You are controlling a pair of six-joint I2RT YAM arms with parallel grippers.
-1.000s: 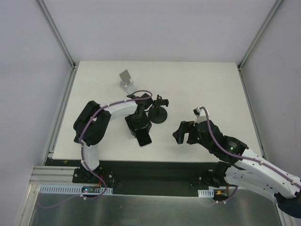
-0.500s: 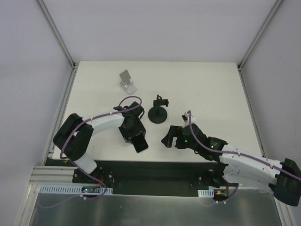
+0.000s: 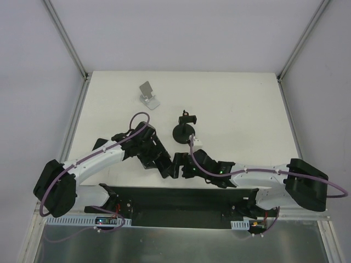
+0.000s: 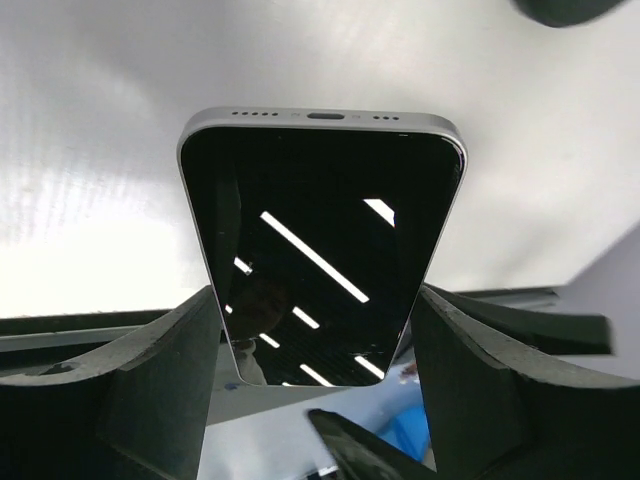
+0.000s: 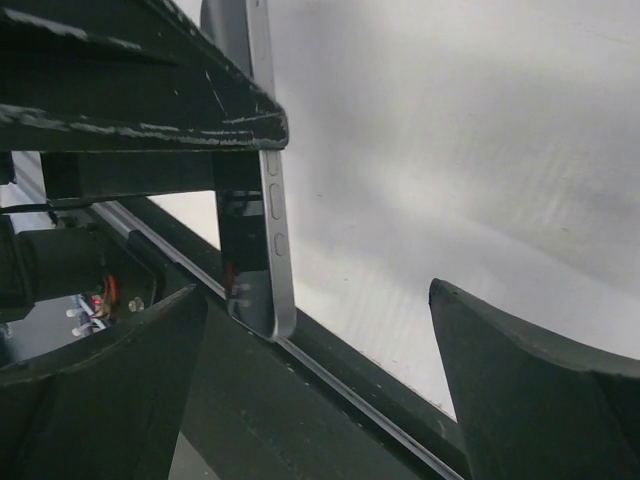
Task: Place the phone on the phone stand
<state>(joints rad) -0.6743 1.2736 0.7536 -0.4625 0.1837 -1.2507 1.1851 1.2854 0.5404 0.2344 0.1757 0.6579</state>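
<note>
The phone (image 4: 320,250) faces me with a glossy black screen that mirrors bright strips of light. It has a silver frame, and its end edge shows a port between rows of small holes. In the right wrist view I see it edge-on (image 5: 268,200), with side buttons along the frame. It hangs above the white table (image 3: 247,104) at the near edge, well apart from the silver stand (image 3: 148,94) and the black round-based stand (image 3: 185,130) farther back. My left gripper (image 4: 315,335) is clamped on its long sides, one dark finger (image 4: 150,385) against each edge. My right gripper (image 5: 315,295) is spread wide beside it, with the phone's lower end between its fingers (image 5: 540,400); I cannot tell whether either finger touches it. From above, the two grippers meet closely (image 3: 169,164).
</note>
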